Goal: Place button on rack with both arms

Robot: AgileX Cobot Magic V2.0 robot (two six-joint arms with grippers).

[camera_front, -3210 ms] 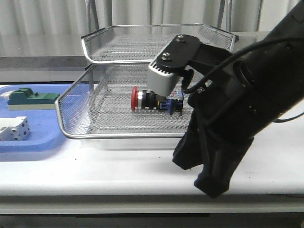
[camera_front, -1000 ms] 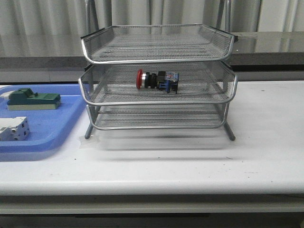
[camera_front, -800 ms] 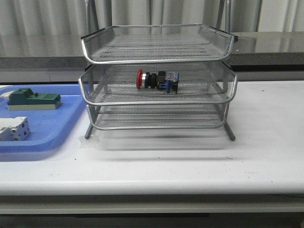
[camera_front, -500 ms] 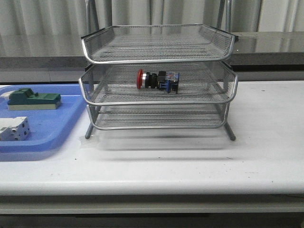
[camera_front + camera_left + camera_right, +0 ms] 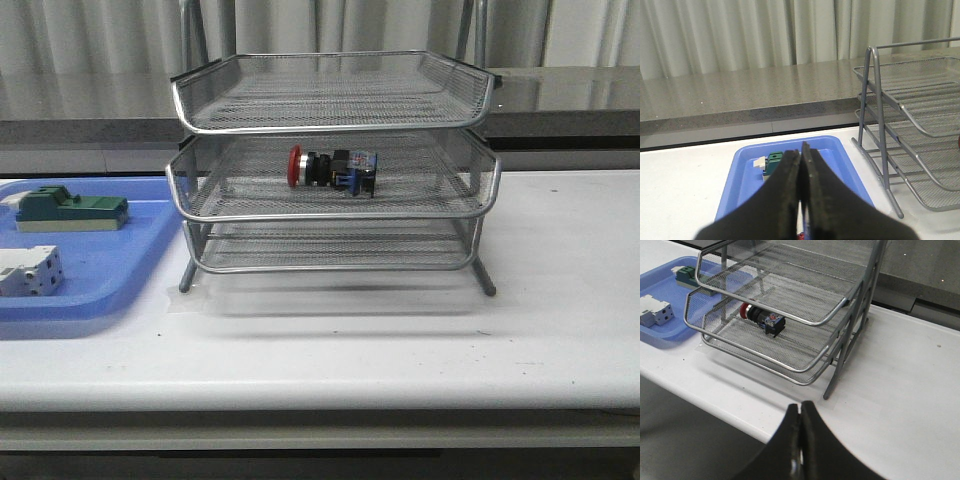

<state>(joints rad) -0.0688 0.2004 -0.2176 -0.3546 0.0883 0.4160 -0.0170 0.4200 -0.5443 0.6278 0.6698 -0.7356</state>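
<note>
Front view shows the rack (image 5: 333, 165) standing on the white tabletop (image 5: 400, 340), its three wire-mesh tiers stacked one above another. The button (image 5: 331, 169) lies on its side in the middle tier, red head toward the left and blue-and-silver block toward the right, with nothing holding it. Just beside the rack on the left sits a blue tray (image 5: 100, 270) carrying a green block (image 5: 70, 209) and a white block (image 5: 28, 271), the two apart from each other. Neither arm appears in this view. From the left wrist camera, the left gripper (image 5: 801, 192) has its jaws pressed together with nothing between them, well apart from the rack and above the blue tray's near end. From the right wrist camera, the right gripper (image 5: 800, 440) likewise has its jaws closed and empty, held off the tabletop's near edge, clear of the rack and the button.
</note>
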